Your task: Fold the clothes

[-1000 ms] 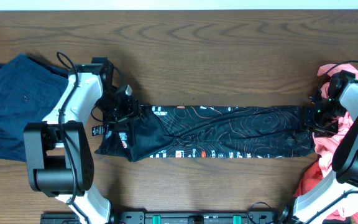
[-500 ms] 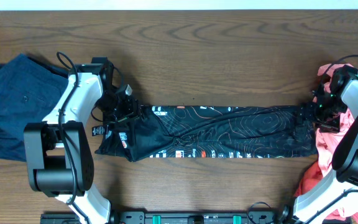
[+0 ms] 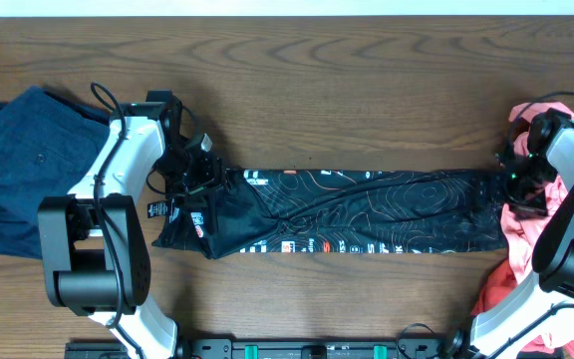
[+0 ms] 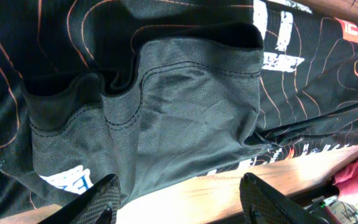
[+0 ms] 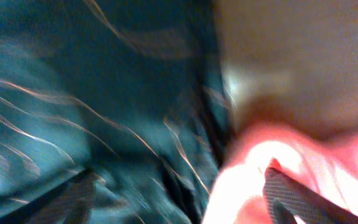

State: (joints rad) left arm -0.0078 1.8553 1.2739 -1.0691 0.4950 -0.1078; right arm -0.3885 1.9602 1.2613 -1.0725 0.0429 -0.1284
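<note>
The black jersey (image 3: 367,214) with orange-and-white contour lines lies stretched in a long band across the table's middle. My left gripper (image 3: 205,181) sits at its left end. In the left wrist view its fingers (image 4: 188,202) are partly open over the jersey's grey inner hem (image 4: 185,106) and bare wood, holding nothing. My right gripper (image 3: 518,184) is at the jersey's right end, beside the coral-pink garment (image 3: 526,239). The right wrist view is blurred. It shows spread fingers (image 5: 179,199) above the jersey (image 5: 73,93) and the pink cloth (image 5: 272,155).
Folded navy trousers (image 3: 18,170) lie at the table's left edge, just left of my left arm. A small black tag (image 3: 157,209) lies by the jersey's left end. The pink garment hangs down the table's right front corner. Brown wooden tabletop (image 3: 347,90) shows behind the jersey.
My right gripper has opened wider, and the jersey's right end has stayed about where it was. The left arm has not moved.
</note>
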